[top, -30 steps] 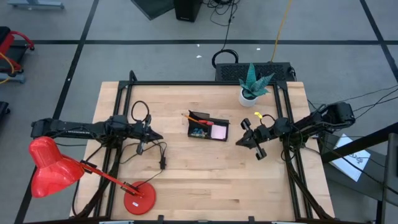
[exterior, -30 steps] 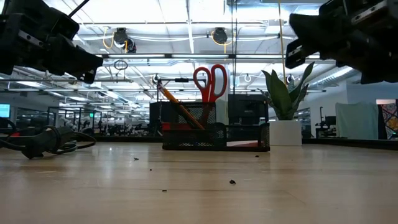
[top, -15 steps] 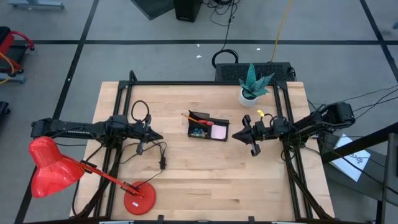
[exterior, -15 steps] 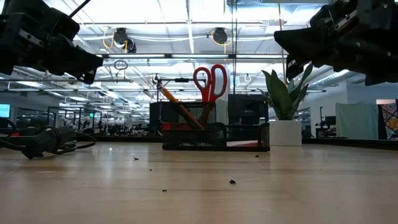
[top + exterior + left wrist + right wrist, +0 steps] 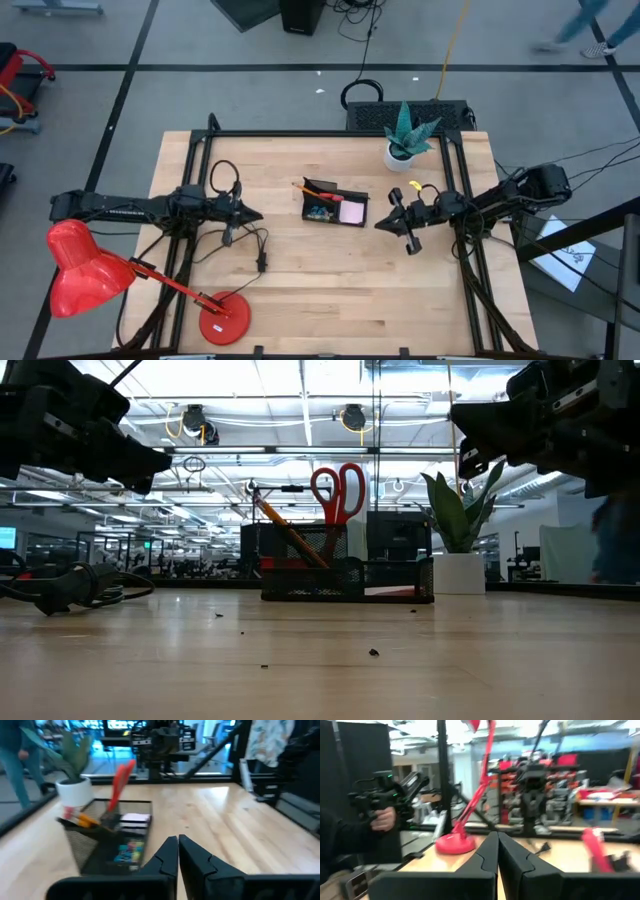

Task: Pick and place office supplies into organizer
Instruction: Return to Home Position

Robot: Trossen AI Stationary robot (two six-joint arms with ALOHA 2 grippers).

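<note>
The black mesh organizer (image 5: 335,205) stands on the table's middle. In its taller compartment stand red-handled scissors (image 5: 338,490) and an orange pencil (image 5: 290,535), the pencil leaning. The lower compartment holds a pink sticky-note pad (image 5: 351,212) and blue clips (image 5: 127,854). My left gripper (image 5: 256,215) hovers shut to the organizer's left, pointing at it. My right gripper (image 5: 381,225) hovers shut to its right. In the wrist views the left gripper (image 5: 177,840) and the right gripper (image 5: 497,836) each show closed fingers with nothing between them.
A red desk lamp (image 5: 90,270) stands at the near left, its base (image 5: 223,322) by the near edge. A white plant pot (image 5: 402,150) stands at the far right. Black cables (image 5: 240,240) lie under my left arm. A person's hand (image 5: 382,817) holds a black device beyond the table.
My right gripper has swung a little toward the far edge and back, staying shut. The organizer and its contents have kept still.
</note>
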